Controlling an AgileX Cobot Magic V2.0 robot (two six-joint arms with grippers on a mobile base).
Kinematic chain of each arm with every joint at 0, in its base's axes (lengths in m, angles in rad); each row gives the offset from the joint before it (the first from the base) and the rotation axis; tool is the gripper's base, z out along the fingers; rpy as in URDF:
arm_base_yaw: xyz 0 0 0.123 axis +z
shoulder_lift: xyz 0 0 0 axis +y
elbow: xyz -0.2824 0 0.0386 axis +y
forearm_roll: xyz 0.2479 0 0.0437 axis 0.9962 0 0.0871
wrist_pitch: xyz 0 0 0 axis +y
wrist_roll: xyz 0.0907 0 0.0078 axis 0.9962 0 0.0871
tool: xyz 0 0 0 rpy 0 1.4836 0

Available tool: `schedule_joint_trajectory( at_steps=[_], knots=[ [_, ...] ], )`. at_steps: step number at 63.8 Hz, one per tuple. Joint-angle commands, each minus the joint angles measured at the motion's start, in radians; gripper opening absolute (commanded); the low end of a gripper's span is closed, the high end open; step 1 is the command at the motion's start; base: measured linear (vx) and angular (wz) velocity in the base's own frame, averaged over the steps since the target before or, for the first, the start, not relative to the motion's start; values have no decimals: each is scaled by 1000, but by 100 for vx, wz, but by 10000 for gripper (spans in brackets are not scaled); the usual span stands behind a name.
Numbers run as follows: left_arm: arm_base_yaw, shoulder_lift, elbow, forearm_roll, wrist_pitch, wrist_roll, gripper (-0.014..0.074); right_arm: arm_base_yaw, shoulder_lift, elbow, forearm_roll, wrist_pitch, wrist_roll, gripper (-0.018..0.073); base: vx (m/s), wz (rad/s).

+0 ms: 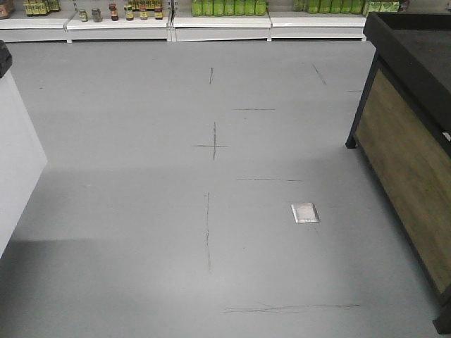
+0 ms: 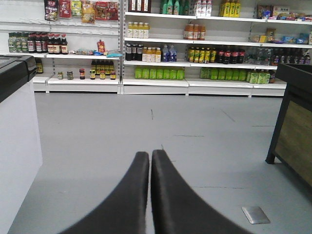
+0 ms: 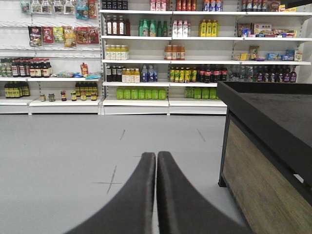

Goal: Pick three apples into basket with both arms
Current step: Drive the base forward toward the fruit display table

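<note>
No apples and no basket show in any view. My left gripper (image 2: 150, 153) points out over the grey floor, its two black fingers pressed together with nothing between them. My right gripper (image 3: 156, 155) is likewise shut and empty, aimed across the floor toward the store shelves. Neither gripper nor arm shows in the front view.
A black-topped counter with a wood-panel side (image 1: 409, 148) stands at the right, also in the wrist views (image 3: 263, 161) (image 2: 292, 126). A white cabinet (image 1: 17, 151) stands at the left. Shelves of bottles (image 3: 161, 63) line the far wall. A small metal floor plate (image 1: 304, 213) lies on the floor.
</note>
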Motion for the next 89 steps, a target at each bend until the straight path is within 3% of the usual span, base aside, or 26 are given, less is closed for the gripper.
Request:
schedule_joint_trajectory(
  at_steps=[1, 89],
  knots=[
    [0, -16, 4, -1, -73, -8, -6, -8, -12, 14, -7, -75, 0, -9, 15, -5],
    [0, -16, 4, -1, -73, -8, -6, -8, -12, 14, -7, -75, 0, -9, 15, -1]
  ],
)
